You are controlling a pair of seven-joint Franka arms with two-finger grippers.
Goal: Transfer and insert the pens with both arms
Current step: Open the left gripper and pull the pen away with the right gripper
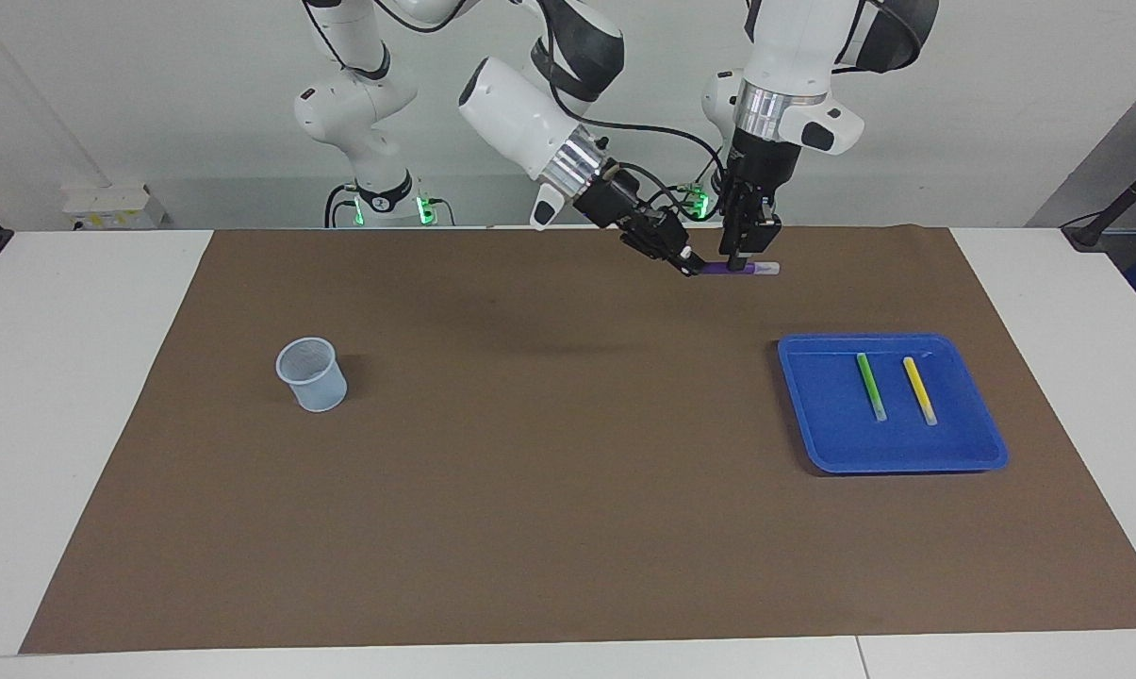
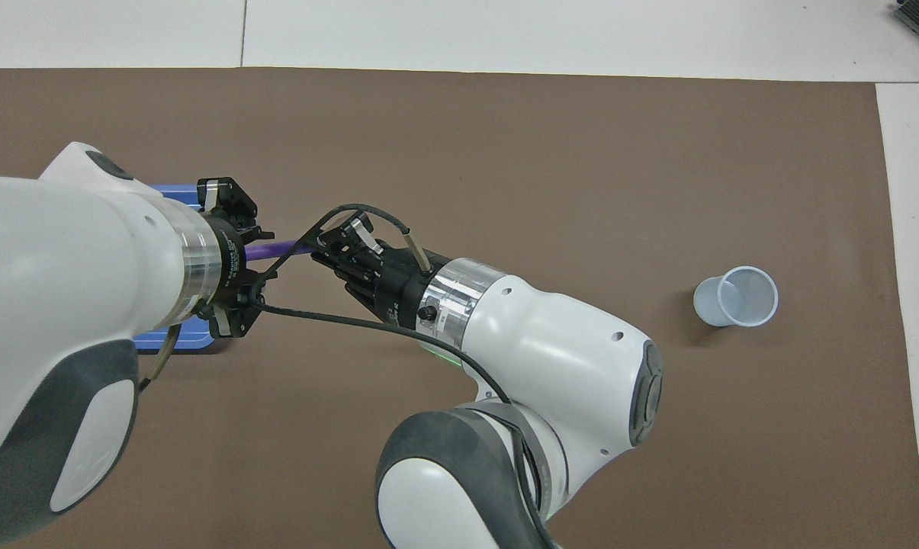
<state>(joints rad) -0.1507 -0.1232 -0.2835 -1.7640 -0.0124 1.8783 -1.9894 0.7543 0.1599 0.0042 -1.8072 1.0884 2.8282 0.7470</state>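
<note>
Facing view shows the purple pen (image 1: pixel 735 270) level in the air over the brown mat (image 1: pixel 568 490), toward the left arm's end of the counter (image 1: pixel 77 377). The right claw (image 1: pixel 690 268) is clamped on its dark end; the left claw (image 1: pixel 743 264) hangs straight down around its middle, and whether that one grips or has let go I cannot tell. Green pen (image 1: pixel 871 387) and yellow pen (image 1: pixel 919 389) lie side by side in the blue tray (image 1: pixel 978 453). A pale cup (image 1: pixel 311 374) stands toward the right arm's end.
</note>
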